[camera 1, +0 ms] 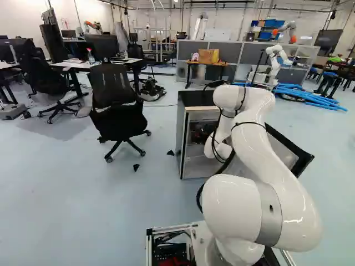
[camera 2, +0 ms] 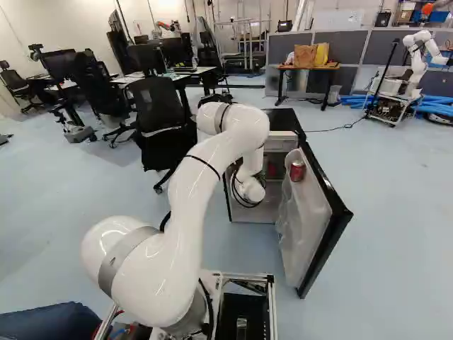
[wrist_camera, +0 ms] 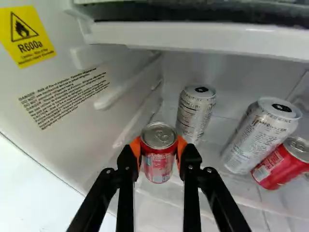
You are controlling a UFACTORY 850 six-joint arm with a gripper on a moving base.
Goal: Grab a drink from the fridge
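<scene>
My gripper (camera 1: 204, 131), partly hidden by the arm, reaches into the open fridge (camera 1: 188, 119) in the left base view. In the wrist view the gripper (wrist_camera: 159, 153) is shut on a red can (wrist_camera: 159, 162), an orange pad against each side of it. The can is upright near the fridge's side wall. Just beyond it stands a silver-white can (wrist_camera: 194, 113). A second silver-white can (wrist_camera: 260, 135) and another red can (wrist_camera: 282, 163) are off to one side. The right base view shows a red can (camera 2: 297, 171) in the door.
The fridge door (camera 2: 318, 219) hangs wide open on the right side. Above the cans runs a white shelf edge (wrist_camera: 203, 39). A black office chair (camera 1: 117, 105) is left of the fridge. Farther back are a small table (camera 2: 306, 69) and another robot (camera 2: 417, 53).
</scene>
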